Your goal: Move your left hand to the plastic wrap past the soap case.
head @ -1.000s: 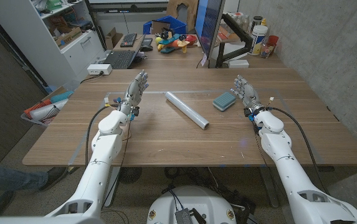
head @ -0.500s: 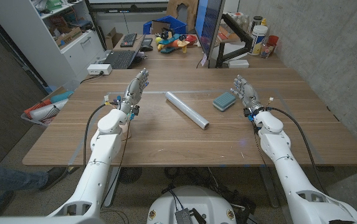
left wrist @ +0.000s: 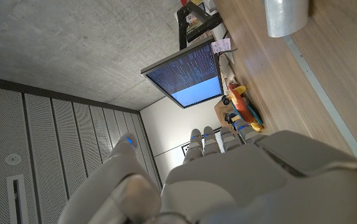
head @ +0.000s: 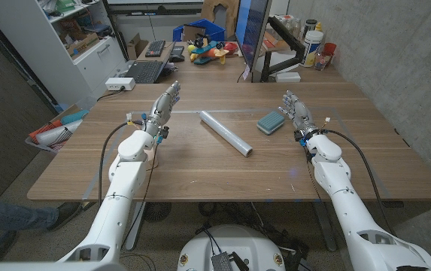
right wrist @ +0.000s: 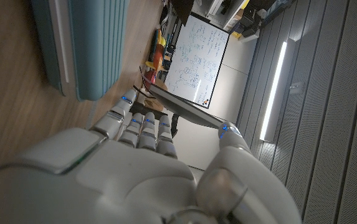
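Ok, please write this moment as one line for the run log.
left robot hand: open, left of plastic wrap, apart | right robot hand: open, beside soap case | wrap: untouched on table

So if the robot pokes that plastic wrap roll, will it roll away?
Probably. The plastic wrap is a long round tube lying on its side on the smooth table, so a sideways push would likely roll it. It looks shiny, maybe slippery to grab, and fairly stiff.
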Available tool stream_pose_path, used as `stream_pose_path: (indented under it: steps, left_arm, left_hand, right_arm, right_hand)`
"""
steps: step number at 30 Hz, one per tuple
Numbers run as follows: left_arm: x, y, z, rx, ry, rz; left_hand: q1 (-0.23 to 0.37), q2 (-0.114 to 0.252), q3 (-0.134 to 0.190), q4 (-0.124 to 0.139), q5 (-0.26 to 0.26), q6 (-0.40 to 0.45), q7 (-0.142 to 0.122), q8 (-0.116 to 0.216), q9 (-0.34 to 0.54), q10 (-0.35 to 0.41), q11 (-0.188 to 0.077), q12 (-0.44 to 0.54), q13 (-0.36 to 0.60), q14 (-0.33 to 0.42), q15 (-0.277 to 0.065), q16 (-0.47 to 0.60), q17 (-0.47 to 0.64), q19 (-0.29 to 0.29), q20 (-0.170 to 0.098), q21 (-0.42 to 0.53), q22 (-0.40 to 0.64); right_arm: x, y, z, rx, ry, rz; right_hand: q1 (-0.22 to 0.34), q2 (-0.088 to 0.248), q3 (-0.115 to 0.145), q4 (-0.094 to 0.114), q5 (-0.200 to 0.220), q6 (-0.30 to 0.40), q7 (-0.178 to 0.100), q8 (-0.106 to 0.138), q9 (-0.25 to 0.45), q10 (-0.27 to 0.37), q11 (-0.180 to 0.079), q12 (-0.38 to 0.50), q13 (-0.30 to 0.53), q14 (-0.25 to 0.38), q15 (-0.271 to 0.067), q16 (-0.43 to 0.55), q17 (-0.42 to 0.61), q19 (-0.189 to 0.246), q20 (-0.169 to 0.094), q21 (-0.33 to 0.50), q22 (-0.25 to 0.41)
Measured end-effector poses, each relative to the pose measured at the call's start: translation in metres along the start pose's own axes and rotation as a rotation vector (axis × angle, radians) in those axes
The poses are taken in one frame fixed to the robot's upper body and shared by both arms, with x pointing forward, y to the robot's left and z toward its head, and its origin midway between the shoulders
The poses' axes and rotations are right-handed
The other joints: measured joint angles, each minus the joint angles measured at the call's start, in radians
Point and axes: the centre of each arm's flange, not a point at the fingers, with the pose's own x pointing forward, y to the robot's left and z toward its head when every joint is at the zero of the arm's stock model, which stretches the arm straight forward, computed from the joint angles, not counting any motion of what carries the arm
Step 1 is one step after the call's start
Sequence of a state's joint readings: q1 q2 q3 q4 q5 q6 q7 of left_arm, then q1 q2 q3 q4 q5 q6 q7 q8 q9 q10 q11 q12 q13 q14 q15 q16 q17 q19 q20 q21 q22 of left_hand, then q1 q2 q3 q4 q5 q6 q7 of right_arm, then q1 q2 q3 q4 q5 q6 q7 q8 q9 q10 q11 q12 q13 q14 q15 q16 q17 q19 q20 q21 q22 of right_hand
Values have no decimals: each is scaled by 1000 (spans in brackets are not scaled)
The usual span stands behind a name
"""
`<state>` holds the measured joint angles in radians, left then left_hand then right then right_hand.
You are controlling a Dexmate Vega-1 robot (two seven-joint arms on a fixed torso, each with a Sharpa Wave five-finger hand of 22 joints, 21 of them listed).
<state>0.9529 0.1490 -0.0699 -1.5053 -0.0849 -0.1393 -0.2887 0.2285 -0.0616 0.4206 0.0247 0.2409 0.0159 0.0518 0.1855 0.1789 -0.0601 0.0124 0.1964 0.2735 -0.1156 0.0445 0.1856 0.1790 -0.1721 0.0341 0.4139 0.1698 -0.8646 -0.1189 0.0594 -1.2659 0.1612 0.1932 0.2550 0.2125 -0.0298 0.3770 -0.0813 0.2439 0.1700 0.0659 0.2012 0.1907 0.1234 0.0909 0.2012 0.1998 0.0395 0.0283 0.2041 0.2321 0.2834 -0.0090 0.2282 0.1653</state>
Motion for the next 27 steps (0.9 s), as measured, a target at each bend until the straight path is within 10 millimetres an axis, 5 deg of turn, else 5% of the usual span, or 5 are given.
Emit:
stream_pose_path:
  steps: [27]
  left_arm:
    - [1,-3,15,105,-15,-26]
  left_hand:
    - [9,9,3,-14,0,6,6,0,0,-5,5,0,-18,-1,8,0,0,0,0,-22,0]
  right_arm:
    - [1,1,5,-7,-20,-5]
  right_hand:
    - [0,0,0,0,-1,0,0,0,0,4,4,0,0,0,0,0,-5,0,0,-7,0]
